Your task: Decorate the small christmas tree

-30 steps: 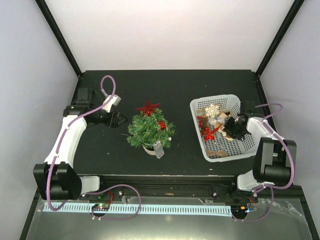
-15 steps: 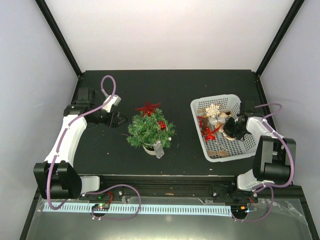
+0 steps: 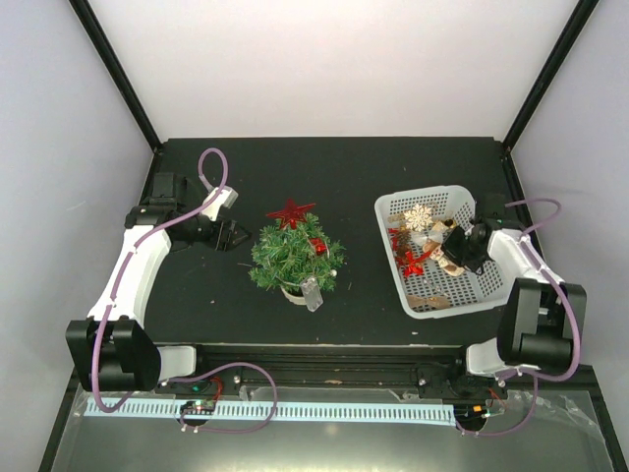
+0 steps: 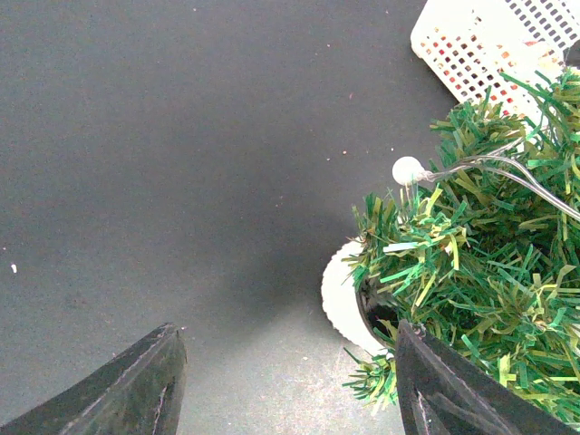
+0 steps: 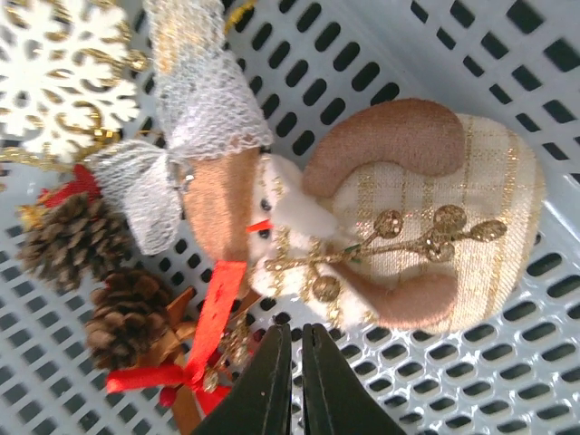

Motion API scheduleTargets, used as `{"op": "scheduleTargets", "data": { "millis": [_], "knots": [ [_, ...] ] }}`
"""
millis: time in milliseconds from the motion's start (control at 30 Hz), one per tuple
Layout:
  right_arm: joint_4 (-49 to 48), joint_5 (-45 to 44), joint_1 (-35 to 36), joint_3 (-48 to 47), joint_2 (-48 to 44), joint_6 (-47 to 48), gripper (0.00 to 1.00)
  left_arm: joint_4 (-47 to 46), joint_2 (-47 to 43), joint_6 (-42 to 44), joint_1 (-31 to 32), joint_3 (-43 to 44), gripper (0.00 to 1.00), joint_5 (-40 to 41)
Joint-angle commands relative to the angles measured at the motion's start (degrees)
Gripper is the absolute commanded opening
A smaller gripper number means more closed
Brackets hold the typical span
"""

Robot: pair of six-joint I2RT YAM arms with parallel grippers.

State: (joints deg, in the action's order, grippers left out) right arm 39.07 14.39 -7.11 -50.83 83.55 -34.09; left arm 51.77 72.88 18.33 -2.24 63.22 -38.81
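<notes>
The small christmas tree (image 3: 295, 258) stands mid-table in its cream pot (image 4: 343, 304), with a red star (image 3: 291, 212) on top, a red bauble (image 3: 317, 246) and a clear ornament (image 3: 313, 293) hanging on it. My left gripper (image 3: 236, 237) is open and empty just left of the tree; in the left wrist view (image 4: 285, 335) the right finger (image 4: 453, 390) touches the lower needles. My right gripper (image 3: 454, 251) is inside the white mesh basket (image 3: 423, 193). In its wrist view (image 5: 296, 331) it is shut, tips just below a beige plush ornament (image 5: 399, 236); nothing shows between the jaws.
The basket also holds a white snowflake (image 5: 63, 82), pine cones (image 5: 77, 240) tied with red ribbon (image 5: 213, 313), a mesh bow (image 5: 204, 100) and a red star (image 3: 408, 262). A white bead on a wire (image 4: 407, 169) sticks out of the tree. Black frame posts stand at the back corners.
My right gripper has shifted slightly toward the back right inside the basket. The left arm and the tree have not moved.
</notes>
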Motion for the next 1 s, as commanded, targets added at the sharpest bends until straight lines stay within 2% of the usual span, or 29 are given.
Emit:
{"op": "scheduleTargets", "data": {
  "millis": [0, 200, 400, 467, 700, 967],
  "knots": [
    [3.7, -1.0, 0.0, -2.7, -5.2, 1.6, 0.09, -0.8, -0.2, 0.0, -0.4, 0.8, 0.64, -1.1],
    [7.9, -2.8, -0.1, -3.6, -9.0, 2.8, 0.09, -0.7, -0.5, 0.2, -0.4, 0.7, 0.64, -1.4],
    [10.7, -8.6, 0.0, -3.7, -7.1, 0.6, 0.13, -0.9, -0.4, 0.0, -0.4, 0.6, 0.64, -1.9],
    [10.3, -8.0, -0.1, -4.0, -5.6, 0.1, 0.17, -0.9, -0.3, 0.0, -0.3, 0.5, 0.64, -2.0],
    [6.3, -3.0, -0.1, -4.3, -1.5, 0.0, 0.17, -0.8, -0.3, 0.0, -0.4, 0.6, 0.64, -1.8],
    [4.5, -1.3, 0.0, -4.3, 1.1, 0.3, 0.18, -0.8, 0.0, 0.0, -0.3, 0.6, 0.64, -1.4]
  ]
}}
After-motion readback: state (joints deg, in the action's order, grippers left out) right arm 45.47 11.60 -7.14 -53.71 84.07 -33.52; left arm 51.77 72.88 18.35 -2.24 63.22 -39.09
